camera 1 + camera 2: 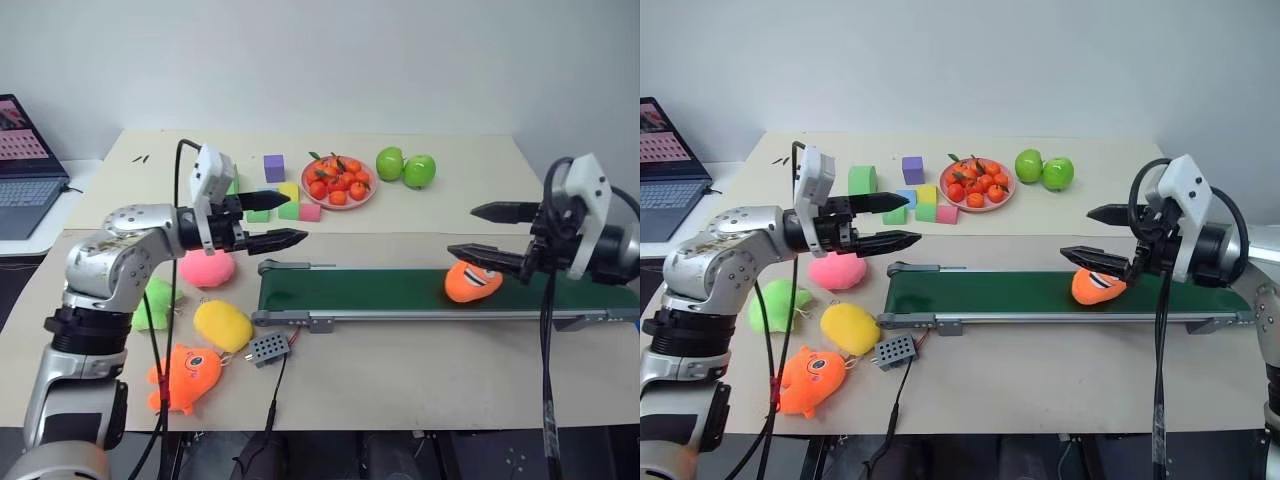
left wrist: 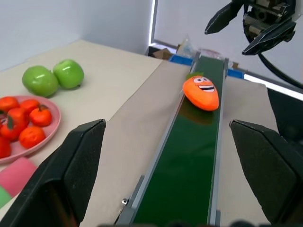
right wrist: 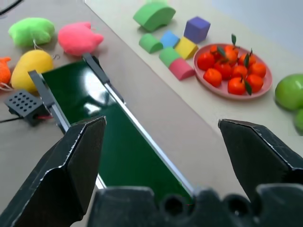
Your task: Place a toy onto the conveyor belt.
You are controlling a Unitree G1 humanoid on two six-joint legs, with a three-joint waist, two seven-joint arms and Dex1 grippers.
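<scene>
While the toy (image 1: 472, 282) lies on the belt (image 1: 380, 292), both grippers (image 1: 500, 232) (image 1: 272, 220) gape empty. It looks soft, light; pinch its plump middle.

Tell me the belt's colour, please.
Dark green, in a grey metal frame; the belt shows best in the left wrist view.

Pink plate (image 1: 366, 200) w/ small oranges (image 1: 338, 179) at back of table (image 1: 470, 190); two green apples (image 1: 405, 167) just beside it. Foam blocks (image 1: 283, 200) near plate: purple, yellow, pink, green, blue. Plush toys at table's left: pink (image 1: 836, 270), green (image 1: 775, 305), yellow (image 1: 850, 327), orange fish-like (image 1: 810, 380). Small grey box (image 1: 269, 348) w/ wires near yellow plush. Laptop (image 1: 25, 165) on side table, far left.
</scene>
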